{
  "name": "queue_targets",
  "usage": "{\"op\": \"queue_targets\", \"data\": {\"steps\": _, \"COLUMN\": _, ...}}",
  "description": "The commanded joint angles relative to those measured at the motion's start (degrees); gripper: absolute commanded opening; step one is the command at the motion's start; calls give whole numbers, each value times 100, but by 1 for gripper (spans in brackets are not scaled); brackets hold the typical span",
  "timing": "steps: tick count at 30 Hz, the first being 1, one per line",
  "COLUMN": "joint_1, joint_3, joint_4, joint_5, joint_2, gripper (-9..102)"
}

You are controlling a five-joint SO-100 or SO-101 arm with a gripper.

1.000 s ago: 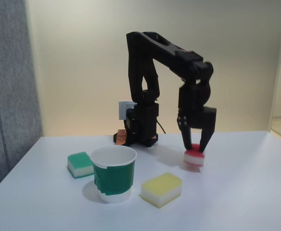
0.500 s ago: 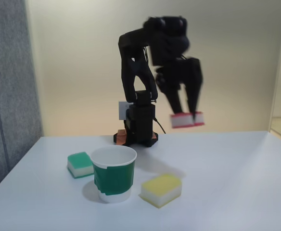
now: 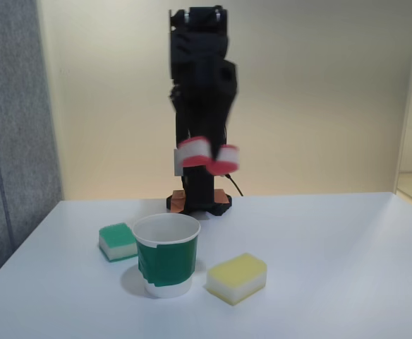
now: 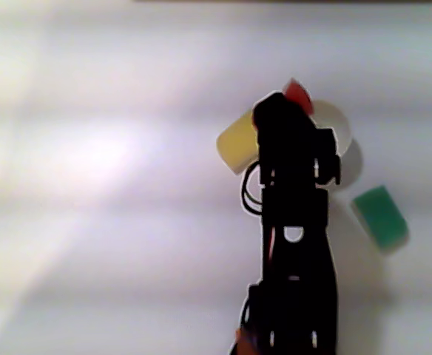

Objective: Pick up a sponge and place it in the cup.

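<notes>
Motion blur smears the tool (image 3: 207, 157) gripping the sponge (image 3: 194, 152) above the cup (image 3: 166, 253).

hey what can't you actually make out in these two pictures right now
- Gripper fingers: motion-blurred in the fixed view; the grip on the sponge is unclear.
- Cup: largely covered by the arm in the other view.
- Sponge there: just a red corner shows.

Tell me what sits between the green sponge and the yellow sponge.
In the fixed view, the cup stands between the green sponge and the yellow sponge, apart from both.
</notes>
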State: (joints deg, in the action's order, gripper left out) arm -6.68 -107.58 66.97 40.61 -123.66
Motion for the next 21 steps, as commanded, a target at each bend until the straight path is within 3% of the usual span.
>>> {"op": "queue_targets", "data": {"steps": 1, "joint_1": -246, "joint_3": 176, "joint_4": -18, "joint_5": 220, "joint_2": -132, "gripper": 0}}
{"op": "queue_targets", "data": {"steps": 5, "joint_1": -527, "joint_3": 299, "joint_4": -185, "joint_5": 229, "joint_2": 0, "gripper": 0}}
{"op": "queue_targets", "data": {"steps": 14, "joint_1": -668, "joint_3": 185, "joint_4": -1151, "joint_5": -940, "joint_2": 527, "gripper": 0}}
{"op": "queue_targets", "data": {"steps": 21, "joint_1": -765, "joint_3": 0, "joint_4": -1292, "joint_5": -888, "joint_2": 721, "gripper": 0}}
